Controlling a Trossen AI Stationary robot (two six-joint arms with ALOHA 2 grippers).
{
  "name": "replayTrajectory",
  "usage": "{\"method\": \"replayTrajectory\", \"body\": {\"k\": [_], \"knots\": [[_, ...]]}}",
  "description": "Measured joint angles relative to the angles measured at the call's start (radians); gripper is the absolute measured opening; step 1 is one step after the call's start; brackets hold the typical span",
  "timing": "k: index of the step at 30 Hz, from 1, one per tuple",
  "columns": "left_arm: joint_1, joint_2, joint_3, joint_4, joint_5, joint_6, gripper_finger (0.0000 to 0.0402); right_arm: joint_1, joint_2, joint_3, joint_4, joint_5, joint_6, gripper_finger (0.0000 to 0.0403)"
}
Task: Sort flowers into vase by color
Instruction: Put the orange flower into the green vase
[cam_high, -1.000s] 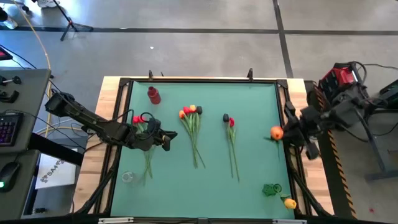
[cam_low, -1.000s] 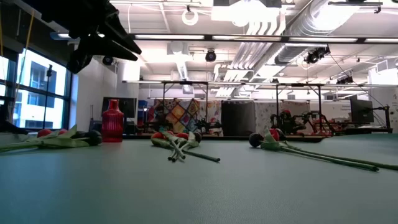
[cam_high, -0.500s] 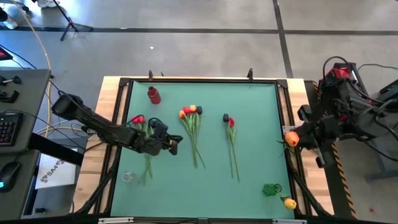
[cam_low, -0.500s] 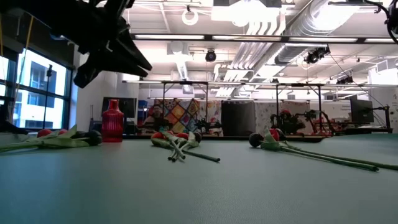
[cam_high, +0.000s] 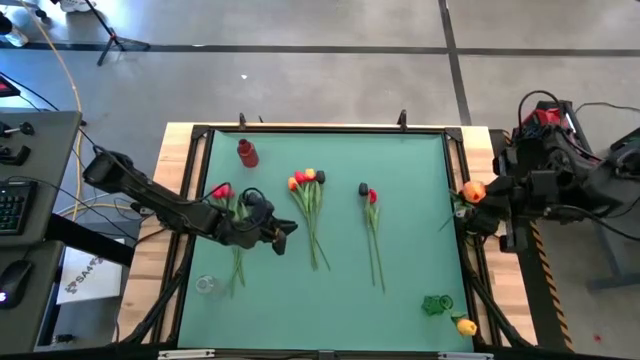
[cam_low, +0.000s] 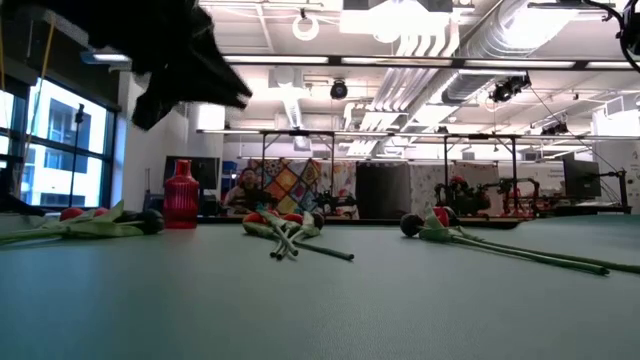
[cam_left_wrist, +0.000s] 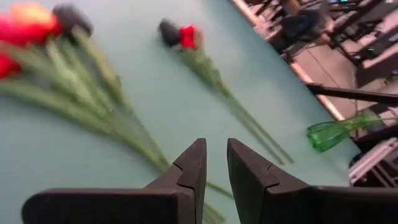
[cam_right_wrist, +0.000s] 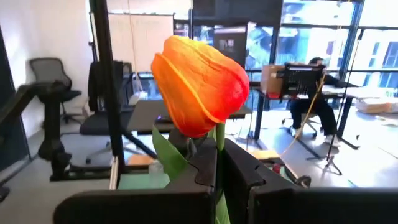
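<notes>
The right claw, at the green surface's right edge, pinches an orange artificial tulip by its stem. The thin stem might slip. The left claw, narrow and empty, hovers beside a tulip bunch.

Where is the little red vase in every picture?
High view: the small red ribbed vase stands near the green mat's far left corner.
Low view: at left, upright, behind the left flower bunch.
Left wrist view: not in it.
Right wrist view: not in it.
Shared landmark: that left bunch.
</notes>
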Motion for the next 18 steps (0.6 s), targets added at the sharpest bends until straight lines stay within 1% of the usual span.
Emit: {"method": "replayTrajectory", "body": {"k": [3, 6, 9, 13, 18], "knots": [[0.013, -0.013, 0.023, -0.003, -0.004, 0.118, 0.0050, -0.026, 0.016, 0.000, 0.042, 0.000, -0.033, 0.0000], [0.030, -0.025, 0.046, -0.002, -0.001, 0.235, 0.0050, -0.049, 0.037, 0.000, 0.027, 0.002, -0.010, 0.0000], [0.049, -0.036, 0.064, 0.001, -0.001, 0.309, 0.0050, -0.066, 0.063, 0.000, -0.013, 0.008, 0.032, 0.0000], [0.069, -0.044, 0.073, -0.002, -0.001, 0.331, 0.0051, -0.062, 0.092, 0.000, -0.099, 0.041, 0.147, 0.0000], [0.080, -0.046, 0.073, 0.000, -0.001, 0.332, 0.0051, -0.002, 0.130, 0.000, -0.190, 0.136, 0.286, 0.0000]]}}
